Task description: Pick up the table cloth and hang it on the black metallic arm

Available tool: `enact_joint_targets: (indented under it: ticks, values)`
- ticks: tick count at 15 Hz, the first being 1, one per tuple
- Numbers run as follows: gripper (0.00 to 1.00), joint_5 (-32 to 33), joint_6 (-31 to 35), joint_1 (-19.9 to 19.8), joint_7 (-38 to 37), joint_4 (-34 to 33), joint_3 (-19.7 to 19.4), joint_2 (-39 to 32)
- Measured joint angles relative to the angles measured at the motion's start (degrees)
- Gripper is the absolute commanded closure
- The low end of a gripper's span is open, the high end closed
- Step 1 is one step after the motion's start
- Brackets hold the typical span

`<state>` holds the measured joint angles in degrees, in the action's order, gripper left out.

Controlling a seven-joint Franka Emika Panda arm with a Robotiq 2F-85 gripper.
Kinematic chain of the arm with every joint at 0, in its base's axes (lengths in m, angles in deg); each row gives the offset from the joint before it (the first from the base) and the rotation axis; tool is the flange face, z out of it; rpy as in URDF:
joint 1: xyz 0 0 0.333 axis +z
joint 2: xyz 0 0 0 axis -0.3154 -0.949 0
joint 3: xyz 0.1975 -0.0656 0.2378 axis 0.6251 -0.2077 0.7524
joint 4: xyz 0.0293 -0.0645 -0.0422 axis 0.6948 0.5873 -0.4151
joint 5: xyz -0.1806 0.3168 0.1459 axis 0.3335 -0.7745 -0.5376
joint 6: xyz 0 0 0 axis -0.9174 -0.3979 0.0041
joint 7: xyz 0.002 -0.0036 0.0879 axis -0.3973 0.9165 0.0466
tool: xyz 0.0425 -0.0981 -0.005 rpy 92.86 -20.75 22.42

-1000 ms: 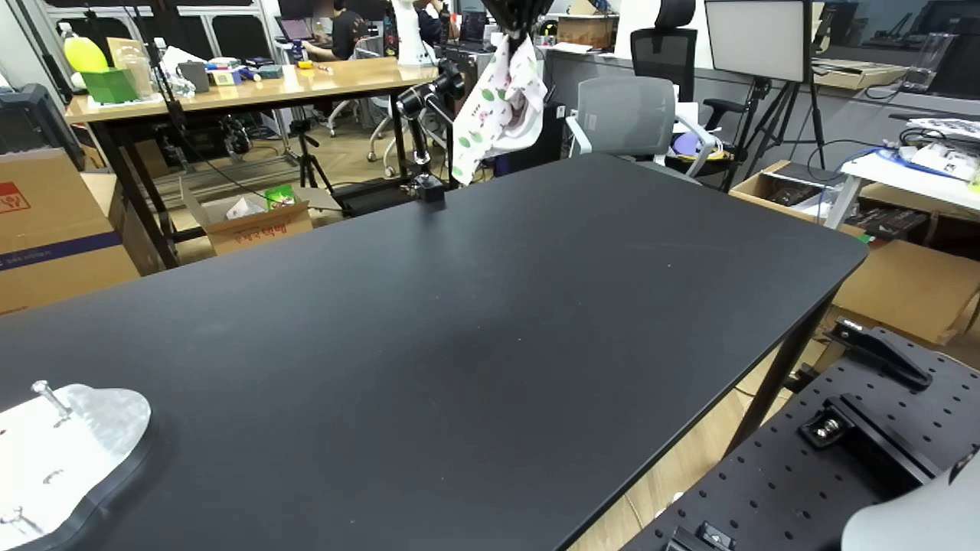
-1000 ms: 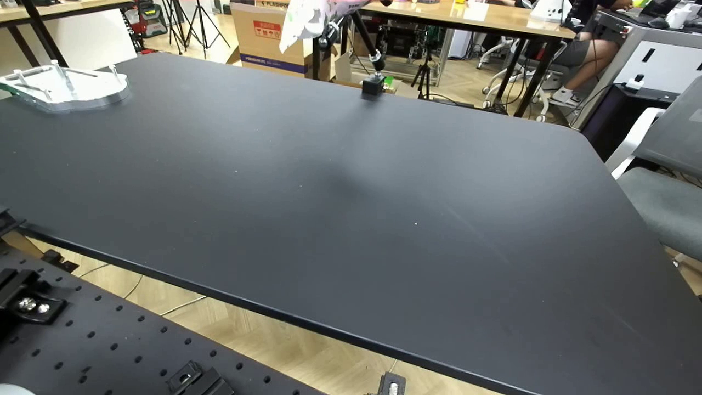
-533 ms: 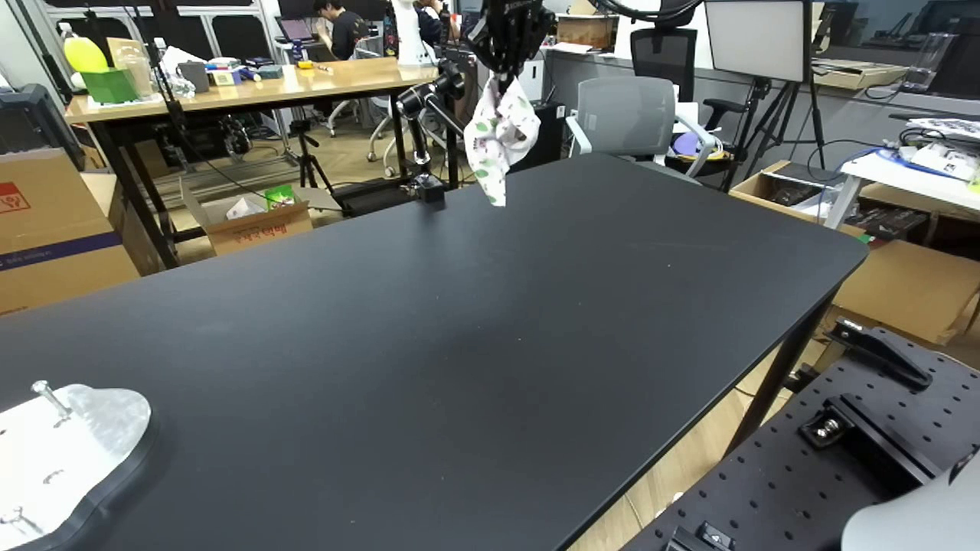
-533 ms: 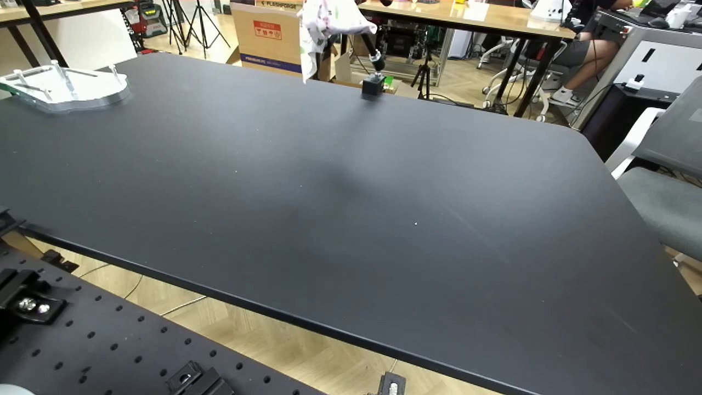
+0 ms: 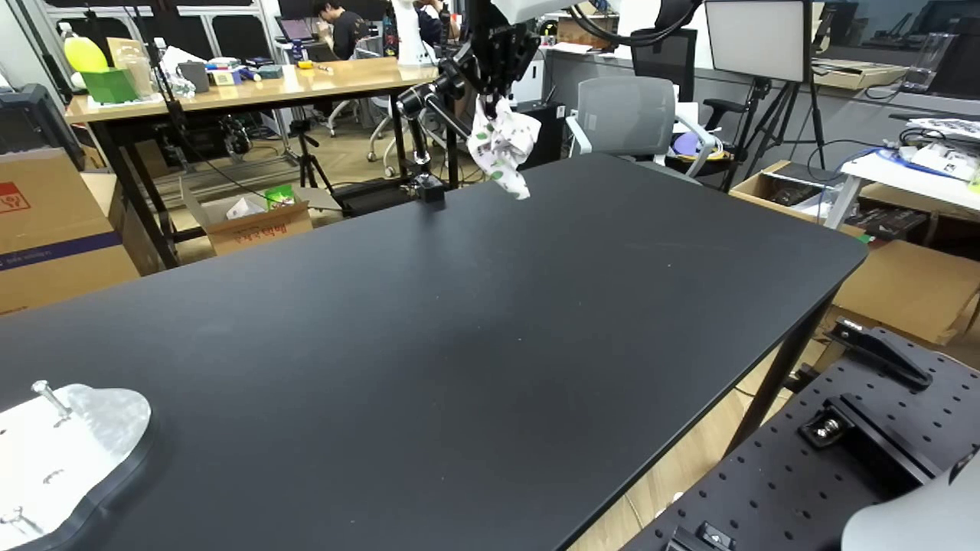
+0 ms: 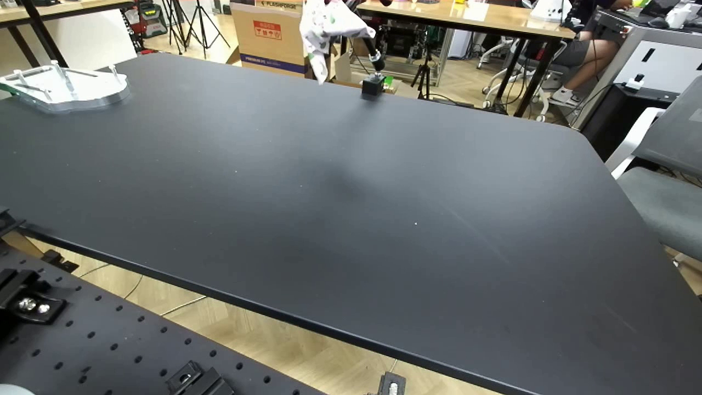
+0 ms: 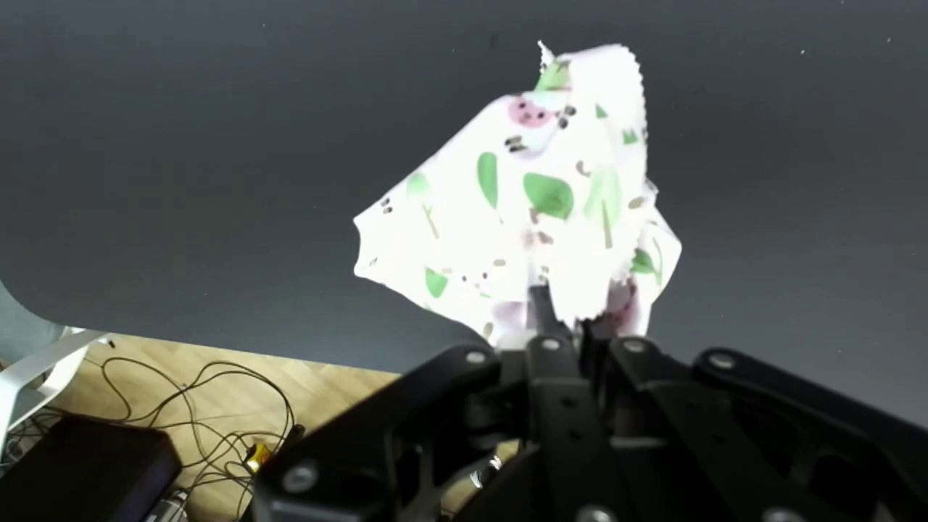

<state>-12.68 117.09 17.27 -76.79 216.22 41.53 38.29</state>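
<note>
Pinching the leaf-print cloth point(image 7: 464, 217) in my gripper point(image 7: 571, 325), I hold it above the black table point(image 5: 429, 367), near the jointed black arm point(image 5: 415, 102).

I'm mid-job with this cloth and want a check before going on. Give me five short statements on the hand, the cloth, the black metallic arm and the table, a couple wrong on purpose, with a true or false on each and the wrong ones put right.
1. The hand grips the cloth. True.
2. The cloth is plain blue. False: it is white with a green leaf print.
3. The black metallic arm stands at the edge of the table. True.
4. The cloth lies spread flat on the table. False: it hangs bunched from the hand.
5. In both exterior views, a pegged white board lies on the table. True.
</note>
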Motion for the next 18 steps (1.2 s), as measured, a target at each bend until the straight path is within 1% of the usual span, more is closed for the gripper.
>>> enact_joint_targets:
  ticks: [7,8,9,10,18]
  values:
    - [0.11,-0.93,-0.60,0.86,0.03,-1.25,-0.01,0.16]
    - [0.05,-0.93,-0.60,0.97,0.03,-1.38,-0.01,0.41]
    - [0.01,-0.93,-0.60,1.09,0.03,-1.46,-0.01,0.74]
    - [0.00,-0.91,-0.60,1.21,0.03,-1.47,0.00,1.16]
    - [0.01,-0.87,-0.69,2.04,0.10,-1.15,0.26,5.78]
